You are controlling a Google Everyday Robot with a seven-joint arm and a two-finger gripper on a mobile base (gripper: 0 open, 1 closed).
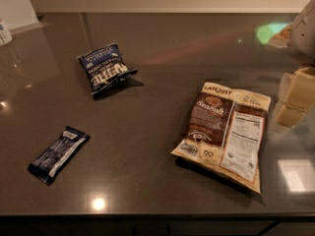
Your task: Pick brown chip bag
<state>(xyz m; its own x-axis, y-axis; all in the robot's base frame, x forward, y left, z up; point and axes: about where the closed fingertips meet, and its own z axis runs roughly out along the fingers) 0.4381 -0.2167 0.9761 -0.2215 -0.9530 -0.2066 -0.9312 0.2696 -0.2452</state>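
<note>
The brown chip bag [224, 134] lies flat on the dark countertop [147, 132] at the right. It is a large tan-and-brown bag with "Late July Sea Salt" print and a white nutrition label facing up. My gripper [294, 101] shows as pale cream blocks at the right edge of the view. It is just right of the bag's top corner and does not touch it. Part of the arm [305, 28] shows above the gripper.
A smaller dark blue chip bag [106, 70] lies at the back left. A slim dark blue bar wrapper [59, 154] lies at the front left. A white container [5, 32] stands at the far left edge. The counter's front edge runs along the bottom.
</note>
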